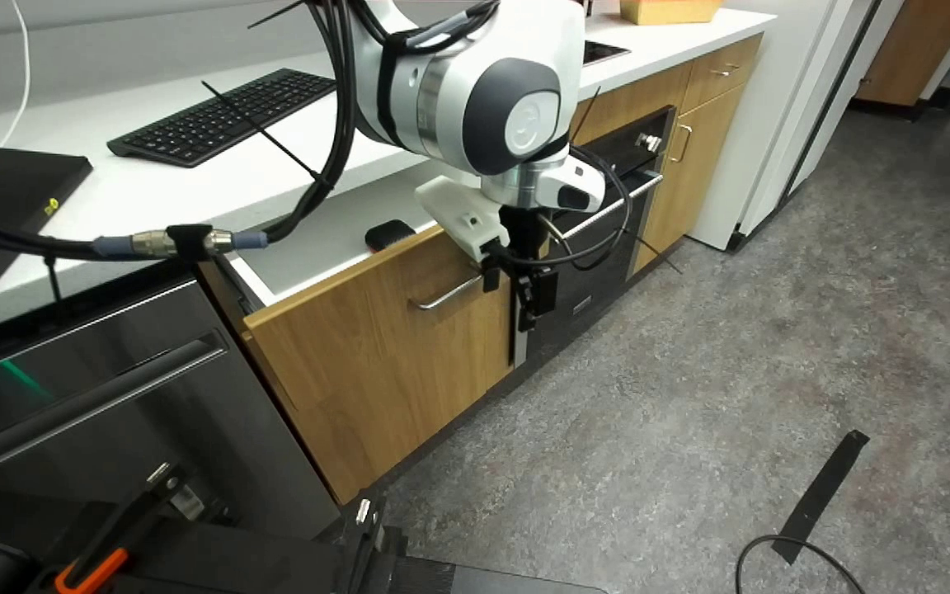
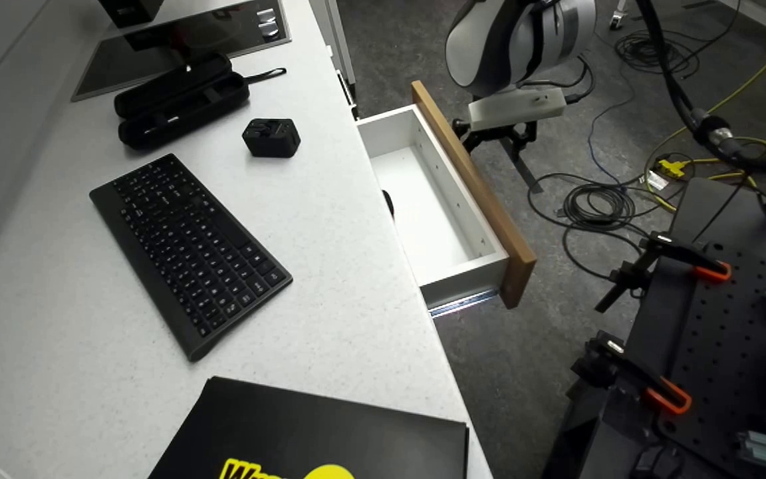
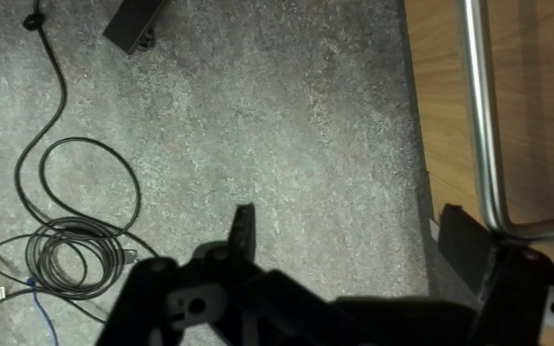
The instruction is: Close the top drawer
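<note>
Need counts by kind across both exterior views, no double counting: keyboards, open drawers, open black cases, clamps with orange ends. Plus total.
Keyboards: 1
Open drawers: 1
Open black cases: 1
Clamps with orange ends: 2
Total: 5

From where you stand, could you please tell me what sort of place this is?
Most likely a kitchenette, perhaps in an office or lab: a cooktop and what looks like an oven suggest cooking, while the keyboard on the counter hints at work.
</note>
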Robot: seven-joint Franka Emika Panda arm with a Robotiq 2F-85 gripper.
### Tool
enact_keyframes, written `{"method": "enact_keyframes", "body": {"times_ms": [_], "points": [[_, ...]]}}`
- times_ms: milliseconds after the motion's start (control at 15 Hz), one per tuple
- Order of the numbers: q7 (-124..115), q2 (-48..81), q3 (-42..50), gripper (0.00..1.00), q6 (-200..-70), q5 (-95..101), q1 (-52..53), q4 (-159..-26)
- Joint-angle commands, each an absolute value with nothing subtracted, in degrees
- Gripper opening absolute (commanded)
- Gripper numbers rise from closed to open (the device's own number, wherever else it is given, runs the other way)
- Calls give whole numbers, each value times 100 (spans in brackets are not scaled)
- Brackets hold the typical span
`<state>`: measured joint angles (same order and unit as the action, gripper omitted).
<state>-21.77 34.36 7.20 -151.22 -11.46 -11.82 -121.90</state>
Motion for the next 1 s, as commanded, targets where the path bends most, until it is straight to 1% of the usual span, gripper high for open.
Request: {"method": "enact_keyframes", "body": {"times_ms": [0, 667, 800, 933], "points": [[-1719, 3658, 235, 100, -14906, -1604, -1175, -11768], [-1677, 4553, -495, 100, -14295, -1825, -790, -10209], [-1573, 4596, -592, 100, -14111, -1889, -816, -10081], [-1567, 4586, -507, 100, -14011, -1823, -764, -10079]]}}
